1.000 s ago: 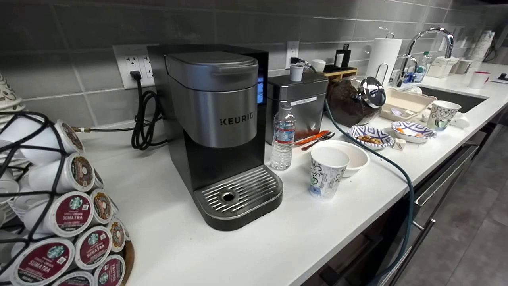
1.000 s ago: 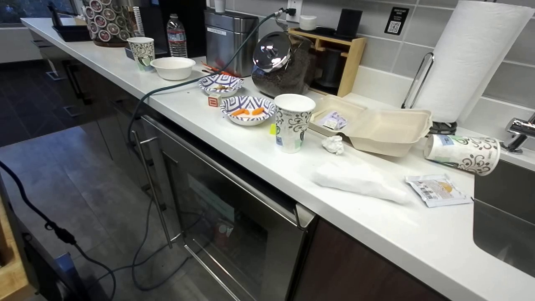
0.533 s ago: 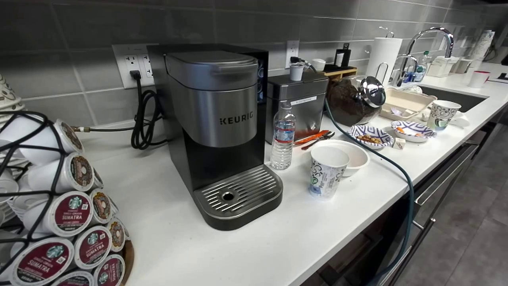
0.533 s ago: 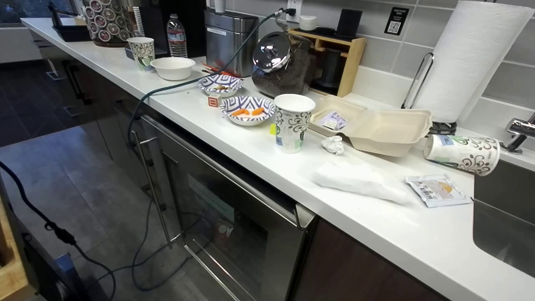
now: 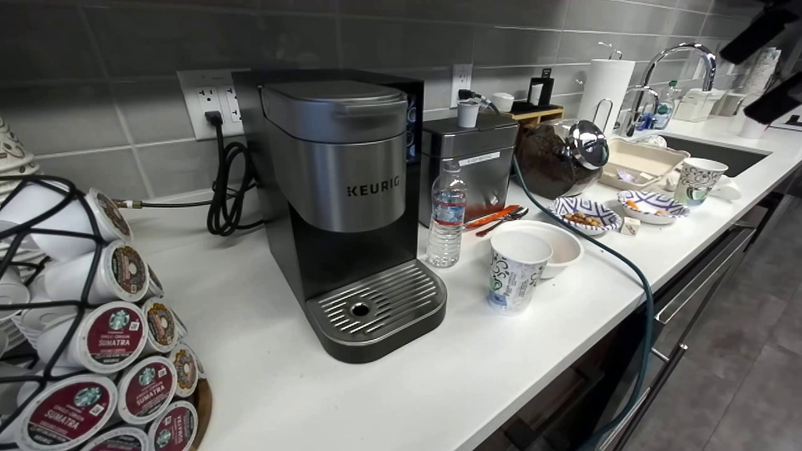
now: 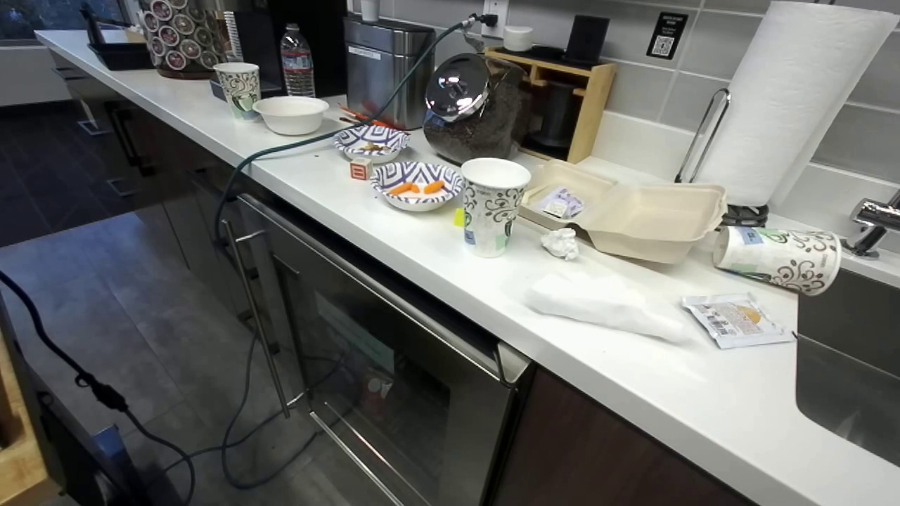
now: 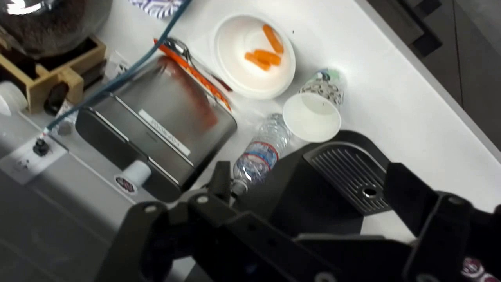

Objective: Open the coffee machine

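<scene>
1. A tall, boxy, dark grey and black coffee machine [image 5: 341, 210] is seen on the smooth white tabletop [image 5: 250, 382], its rounded, dark grey lid [image 5: 335, 94] lowered.
2. The two-fingered black gripper [image 7: 308, 168] is shown spread, pinching nothing; in an exterior view its fingers [image 5: 774, 103] are seen apart from the machine.
3. The step in hand is judged to be the approach. One finger should be brought beneath the lid's front edge and raised along an arc, the hinge being presumed at the back; a straight pull might tip the machine.
4. Clearance should be given to the ridged, clear plastic water bottle [image 5: 446, 222] just beside the machine.
5. Brushed metal is suggested by the curved front panel [image 5: 354, 181], smooth plastic by the lid; the drip tray [image 5: 398, 294] is slatted and pierced by a round hole.
</scene>
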You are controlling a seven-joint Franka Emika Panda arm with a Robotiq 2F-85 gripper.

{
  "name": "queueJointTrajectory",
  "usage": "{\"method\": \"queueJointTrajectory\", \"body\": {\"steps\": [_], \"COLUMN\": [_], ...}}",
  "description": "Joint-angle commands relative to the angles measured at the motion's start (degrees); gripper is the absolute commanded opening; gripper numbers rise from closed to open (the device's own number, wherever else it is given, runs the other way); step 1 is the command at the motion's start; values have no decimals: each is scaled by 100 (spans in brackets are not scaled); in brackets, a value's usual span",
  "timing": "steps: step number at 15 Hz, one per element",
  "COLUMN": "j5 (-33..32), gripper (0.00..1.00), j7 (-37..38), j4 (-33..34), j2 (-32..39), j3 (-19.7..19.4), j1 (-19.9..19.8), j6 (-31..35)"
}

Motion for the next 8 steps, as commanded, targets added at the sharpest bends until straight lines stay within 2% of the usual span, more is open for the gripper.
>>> {"method": "queueJointTrajectory", "body": {"steps": [1,4,8], "j5": [-4,-82,-569], "gripper": [100,100,100], "j7": [-757,-1358,-1954], "j4": [4,225,529], "j2": [206,725,1588], "j3": [-273,-214,13], "j1": [332,530,498], "j6": [919,1406,2028]}}
